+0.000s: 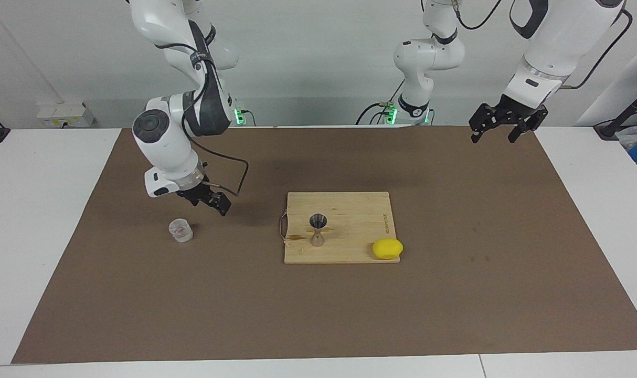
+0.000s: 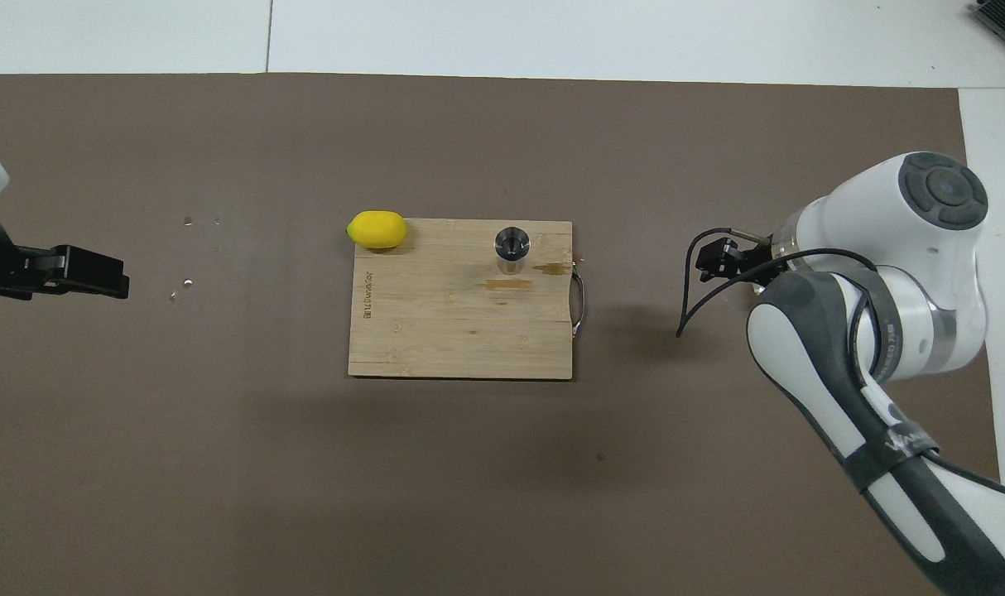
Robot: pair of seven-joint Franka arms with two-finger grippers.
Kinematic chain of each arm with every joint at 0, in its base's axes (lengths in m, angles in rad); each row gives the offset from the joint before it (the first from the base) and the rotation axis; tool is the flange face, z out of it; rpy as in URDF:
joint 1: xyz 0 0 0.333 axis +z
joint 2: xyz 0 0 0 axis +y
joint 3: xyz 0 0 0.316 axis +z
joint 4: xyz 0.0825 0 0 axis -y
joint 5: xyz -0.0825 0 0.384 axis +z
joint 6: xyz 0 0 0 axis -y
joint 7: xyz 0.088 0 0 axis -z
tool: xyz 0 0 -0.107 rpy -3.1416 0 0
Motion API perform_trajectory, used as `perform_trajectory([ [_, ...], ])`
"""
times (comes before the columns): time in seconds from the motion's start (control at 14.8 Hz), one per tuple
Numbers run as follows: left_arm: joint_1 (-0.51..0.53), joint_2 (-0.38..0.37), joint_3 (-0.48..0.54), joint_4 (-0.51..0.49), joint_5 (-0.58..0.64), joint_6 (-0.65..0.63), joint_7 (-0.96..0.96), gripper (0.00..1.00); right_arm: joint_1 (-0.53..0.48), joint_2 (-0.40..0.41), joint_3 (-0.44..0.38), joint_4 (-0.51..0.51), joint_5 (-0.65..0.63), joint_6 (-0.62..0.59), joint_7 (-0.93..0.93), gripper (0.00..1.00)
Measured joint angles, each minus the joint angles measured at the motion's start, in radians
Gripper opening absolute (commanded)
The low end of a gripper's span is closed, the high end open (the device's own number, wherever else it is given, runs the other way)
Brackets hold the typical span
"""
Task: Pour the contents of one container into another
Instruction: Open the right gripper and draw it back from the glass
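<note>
1. Brown matting (image 1: 455, 294) covers the white table (image 1: 30, 220); a wooden board (image 1: 350, 231) lies mid-table.
2. On the mat toward the right arm's end, the glass cup (image 1: 180, 230) stands upright, mouth up, short, clear and textured.
3. On the board, the shiny steel jigger (image 1: 317, 229) stands upright, hourglass-shaped, long axis vertical, beside a yellow lemon (image 1: 387, 248) at the board's corner.
4. Empty and open, the right gripper (image 1: 213, 202) hangs just beside the cup.
5. Waiting at the mat's edge, the left gripper (image 1: 499, 128) is open.
</note>
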Motion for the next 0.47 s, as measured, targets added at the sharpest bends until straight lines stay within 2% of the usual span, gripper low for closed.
perform_trajectory([
  [0.27,0.000,0.000,0.000,0.000,0.000,0.000,0.000,1.00,-0.004,-0.108,-0.004,0.081,-0.013,-0.131,-0.148,0.99],
  [0.47,0.000,0.000,0.000,0.000,0.000,0.000,0.000,1.00,-0.005,-0.154,-0.011,0.180,-0.013,-0.270,-0.212,0.99],
])
